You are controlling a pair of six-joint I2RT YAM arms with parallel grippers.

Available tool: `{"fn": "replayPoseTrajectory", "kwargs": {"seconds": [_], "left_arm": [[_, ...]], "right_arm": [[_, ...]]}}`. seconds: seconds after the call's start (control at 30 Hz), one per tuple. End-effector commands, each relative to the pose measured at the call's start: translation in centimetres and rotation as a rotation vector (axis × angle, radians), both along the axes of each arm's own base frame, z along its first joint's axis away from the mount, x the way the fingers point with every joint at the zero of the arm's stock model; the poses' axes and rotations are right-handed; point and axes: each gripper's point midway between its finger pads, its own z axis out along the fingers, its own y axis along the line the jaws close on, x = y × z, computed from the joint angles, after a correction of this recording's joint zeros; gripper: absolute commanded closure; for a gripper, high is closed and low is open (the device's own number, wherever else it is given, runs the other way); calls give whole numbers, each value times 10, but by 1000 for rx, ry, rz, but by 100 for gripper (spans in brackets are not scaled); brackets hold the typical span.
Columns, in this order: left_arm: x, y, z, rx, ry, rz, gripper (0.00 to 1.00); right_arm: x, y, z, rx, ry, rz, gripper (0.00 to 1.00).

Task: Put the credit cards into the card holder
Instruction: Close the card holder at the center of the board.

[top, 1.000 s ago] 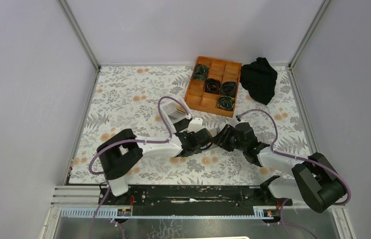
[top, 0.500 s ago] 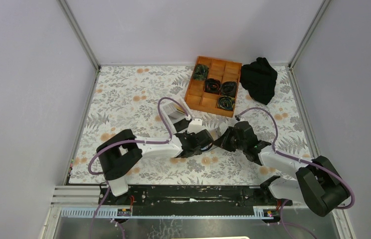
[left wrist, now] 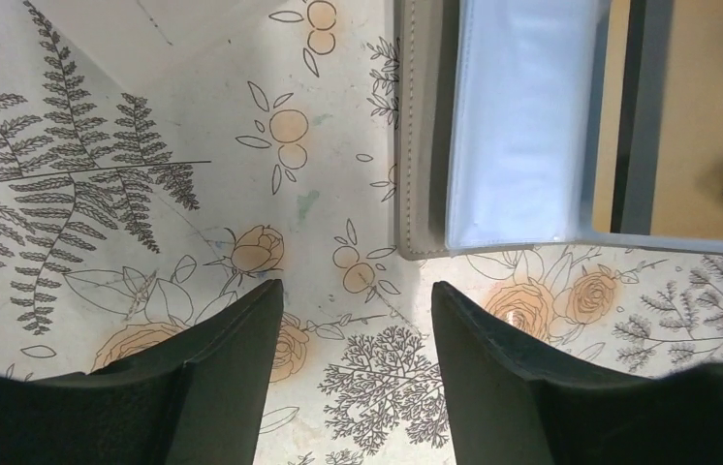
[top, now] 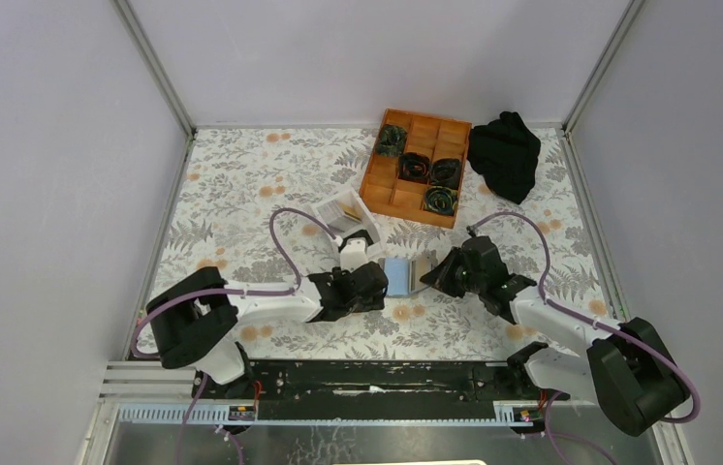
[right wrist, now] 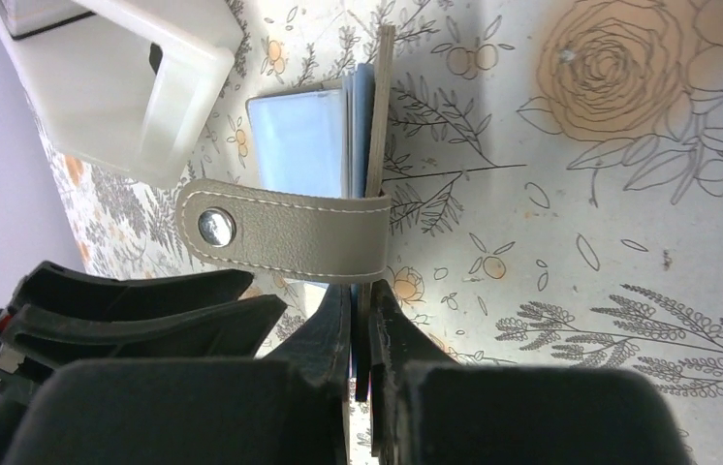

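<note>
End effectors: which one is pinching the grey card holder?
The right end effector, shut on one cover of the card holder. The left end effector is open, holding nothing.

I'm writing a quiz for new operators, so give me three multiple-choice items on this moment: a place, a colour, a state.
1. Where does the card holder lie? A in the orange tray; B between the two pincers; C on the black cloth.
2. Its inner sleeves are: A pale blue; B red; C green.
3. The right pincer is: A open; B shut on the white box; C shut on the holder's cover.
Key: B, it lies open between the left pincer and the right pincer; A, the left wrist view shows them; C, its jaws pinch the cover's edge.
</note>
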Motion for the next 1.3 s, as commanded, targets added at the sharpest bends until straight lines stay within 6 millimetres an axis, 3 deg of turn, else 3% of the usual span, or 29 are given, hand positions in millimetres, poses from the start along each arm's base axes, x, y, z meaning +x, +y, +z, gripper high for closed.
{"fn": "replayPoseTrajectory", "kwargs": {"seconds": [0.0,0.33,0.37,0.4,0.47,0.87,1.13,1.27], "left_arm": [[-9,-5,-8,-87,44,15,34],[-3,-19,4,-170,16,33,29],[-2,-20,5,-175,13,37,27],[-1,-20,5,-176,12,44,7],[0,-21,6,-179,9,50,0],[6,-15,9,-211,-20,111,1],[14,-10,19,-240,-75,152,9],[21,-19,26,-281,-108,142,12]], "right_arm": [[11,3,19,65,13,-48,100],[-1,7,21,167,110,-56,100],[-3,7,20,176,122,-57,100],[-5,7,20,187,131,-59,100],[-6,8,19,206,146,-63,100],[-16,11,22,312,209,-90,100],[-21,12,24,341,225,-74,100],[-26,13,23,342,244,-61,100]]}}
